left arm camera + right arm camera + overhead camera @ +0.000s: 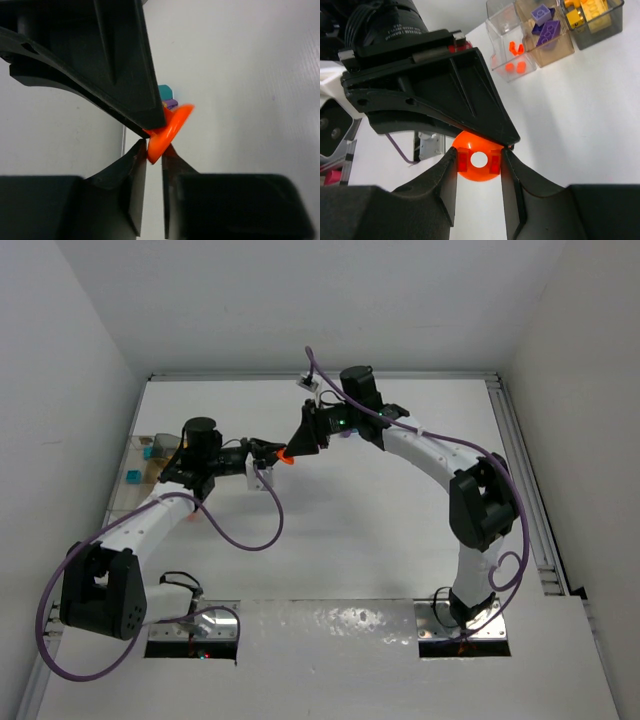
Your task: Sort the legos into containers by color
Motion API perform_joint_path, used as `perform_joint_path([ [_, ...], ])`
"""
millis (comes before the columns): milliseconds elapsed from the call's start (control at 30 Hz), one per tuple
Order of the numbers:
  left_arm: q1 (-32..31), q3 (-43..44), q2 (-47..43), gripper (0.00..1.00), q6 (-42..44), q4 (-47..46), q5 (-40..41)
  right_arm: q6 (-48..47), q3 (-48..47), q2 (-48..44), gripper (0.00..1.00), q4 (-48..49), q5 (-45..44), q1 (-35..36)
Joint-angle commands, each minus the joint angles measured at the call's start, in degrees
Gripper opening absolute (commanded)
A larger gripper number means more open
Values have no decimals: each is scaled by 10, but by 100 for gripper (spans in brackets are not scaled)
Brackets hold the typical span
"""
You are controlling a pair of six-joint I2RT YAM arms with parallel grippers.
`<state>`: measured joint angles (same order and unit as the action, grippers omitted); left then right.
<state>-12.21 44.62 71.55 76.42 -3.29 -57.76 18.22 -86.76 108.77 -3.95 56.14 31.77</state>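
Observation:
An orange round lego piece (285, 456) with a centre hole hangs above the table between both grippers. My right gripper (479, 159) is shut on it (479, 172), its pads pressing the two small lugs beside the hole. My left gripper (154, 150) pinches the piece's rim (167, 131) between its fingertips. In the top view the left gripper (268, 452) and right gripper (297, 447) meet tip to tip. The clear containers (506, 30) hold orange, purple (546, 31) and yellow (590, 12) legos in separate bins.
The containers (148, 452) stand at the table's left edge, with a teal brick (132, 477) by them. Small teal (165, 91) and purple (171, 103) pieces show behind the orange piece in the left wrist view. A purple cable (250, 540) loops beside the left arm.

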Motion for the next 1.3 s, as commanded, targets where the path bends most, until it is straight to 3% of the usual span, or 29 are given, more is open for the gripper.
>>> perform_joint_path([
  [0, -10, 24, -8, 9, -7, 13, -58, -3, 0, 2, 0, 32, 3, 6],
  [133, -10, 20, -19, 0, -50, -5, -61, -11, -1, 7, 0, 24, -3, 5],
  [267, -10, 22, -24, 0, -77, -1, -45, -20, 0, 7, 0, 11, -14, 5],
  [367, -10, 25, -25, 0, -91, 12, -25, -18, 1, 8, 24, 5, -18, 1],
  [400, -10, 27, -25, 0, -94, 17, -18, -15, 1, 8, 38, 3, -20, 0],
  [433, -10, 28, -26, 0, -90, 32, -10, -5, 3, 7, 57, 3, -26, -6],
  [533, -7, 28, -28, 0, -62, 97, 28, 23, 14, 1, 75, 21, -31, -24],
  [633, 15, 16, -40, 0, -70, 120, 47, 52, 41, -17, 86, 59, -52, -43],
  [800, 77, 10, -63, 0, -66, 175, 73, 96, 95, -50, 89, 136, -93, -69],
  [833, 113, 21, -68, 0, -55, 218, 80, 98, 101, -59, 89, 146, -100, -75],
  [900, 160, 40, -68, 0, 11, 280, 95, 90, 116, -67, 90, 151, -117, -79],
  [1067, 351, 97, -52, 0, 177, 503, 147, 71, 131, -73, 90, 146, -116, -80],
  [1167, 417, 119, -16, 0, 257, 571, 191, 67, 141, -73, 90, 155, -116, -79],
  [1267, 439, 100, 11, 0, 302, 566, 233, 60, 144, -72, 89, 153, -111, -80],
])
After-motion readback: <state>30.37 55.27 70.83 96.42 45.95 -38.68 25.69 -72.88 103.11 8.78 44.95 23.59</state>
